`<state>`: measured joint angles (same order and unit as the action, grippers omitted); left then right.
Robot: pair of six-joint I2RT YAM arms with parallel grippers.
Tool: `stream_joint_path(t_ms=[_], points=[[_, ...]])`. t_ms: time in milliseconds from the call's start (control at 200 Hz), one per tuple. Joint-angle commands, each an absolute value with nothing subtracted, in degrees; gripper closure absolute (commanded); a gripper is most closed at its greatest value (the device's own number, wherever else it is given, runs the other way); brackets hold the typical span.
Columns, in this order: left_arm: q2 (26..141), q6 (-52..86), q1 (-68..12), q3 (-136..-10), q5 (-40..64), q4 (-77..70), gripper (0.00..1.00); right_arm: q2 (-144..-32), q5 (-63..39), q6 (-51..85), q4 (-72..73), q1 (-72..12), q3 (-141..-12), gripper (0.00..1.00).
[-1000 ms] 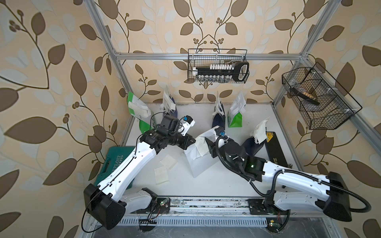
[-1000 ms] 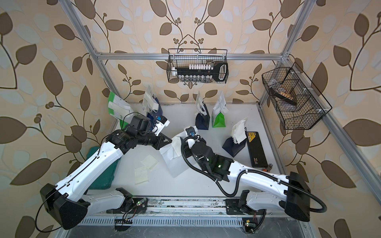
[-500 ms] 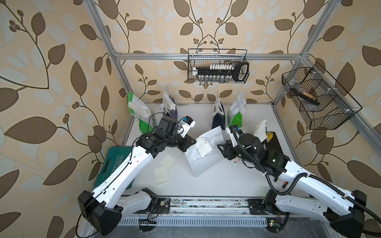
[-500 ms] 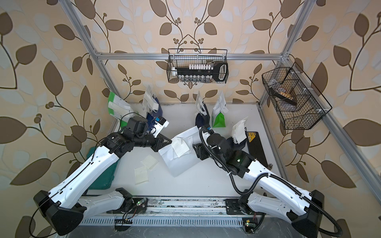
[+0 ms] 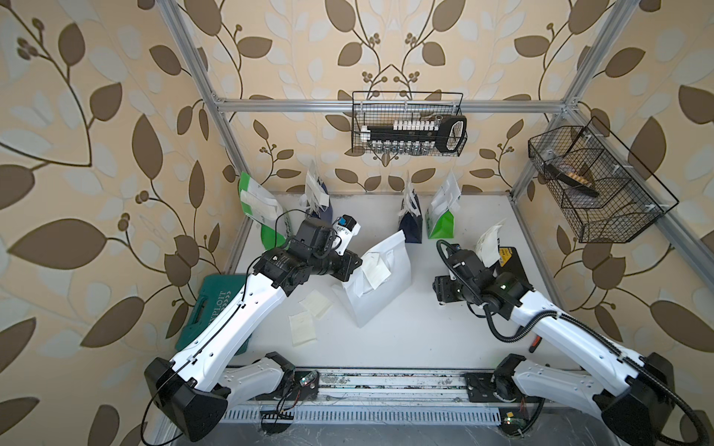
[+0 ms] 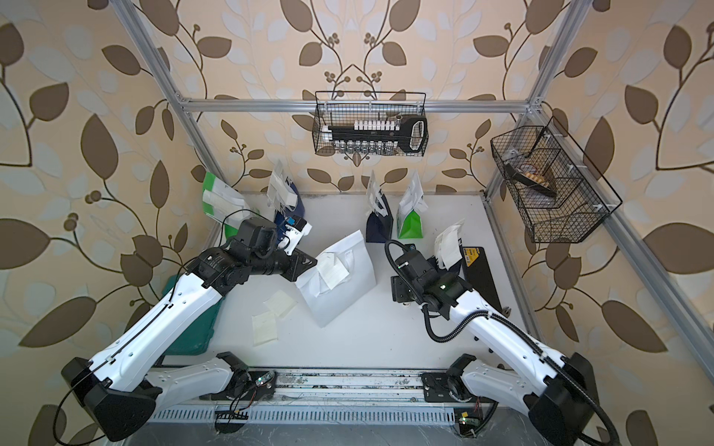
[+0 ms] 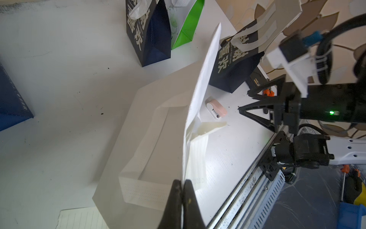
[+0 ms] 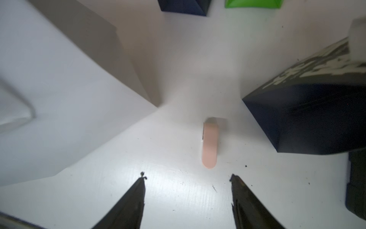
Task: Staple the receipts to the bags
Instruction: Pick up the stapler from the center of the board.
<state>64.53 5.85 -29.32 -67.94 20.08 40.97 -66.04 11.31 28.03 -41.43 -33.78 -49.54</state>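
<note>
left gripper (image 7: 182, 181) is pinched tight on the top edge of the white bag (image 5: 373, 307), propping it tilted mid-table with a receipt (image 5: 376, 270) against its face. right gripper (image 8: 187, 175), at the bag's 3 o'clock, hangs spread wide and empty, with the pink stapler (image 8: 210, 144) flat on the table (image 5: 405, 340) just ahead of its tips, between the white bag and a navy bag (image 8: 309, 111). i'd ease forward, centre on the stapler's narrow sides, then close without nudging it. two spare receipts (image 5: 302, 327) lie at the bag's 8 o'clock.
</note>
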Motion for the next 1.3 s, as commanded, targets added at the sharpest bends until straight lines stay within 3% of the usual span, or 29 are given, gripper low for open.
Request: stream_joint_path(t_ms=[0,180,595,760,880,1135,1295], points=[[62.53,6.95,-29.78,-69.52,19.22,40.69,1.0,-71.65,9.62,26.66,-41.51,-31.12,-49.12,0.32],[61.62,6.56,-29.74,-69.17,18.71,40.56,1.0,-82.86,11.05,26.1,-40.96,-29.89,-52.49,0.35],[60.65,6.23,-29.77,-68.92,19.6,40.43,1.0,-94.84,11.07,25.8,-36.91,-28.48,-55.75,0.48],[60.56,6.1,-29.74,-68.81,19.82,40.43,1.0,-97.76,11.38,25.29,-36.88,-28.35,-57.28,0.59],[60.55,6.05,-29.79,-68.82,19.93,40.43,1.0,-98.56,11.6,24.83,-36.91,-28.05,-57.96,0.67],[60.56,6.55,-29.77,-69.01,19.71,40.43,1.0,-95.61,10.92,24.35,-35.96,-28.4,-59.03,0.97],[60.47,8.66,-29.75,-69.08,19.01,39.99,1.0,-86.3,13.52,24.54,-35.63,-32.15,-59.33,1.0]])
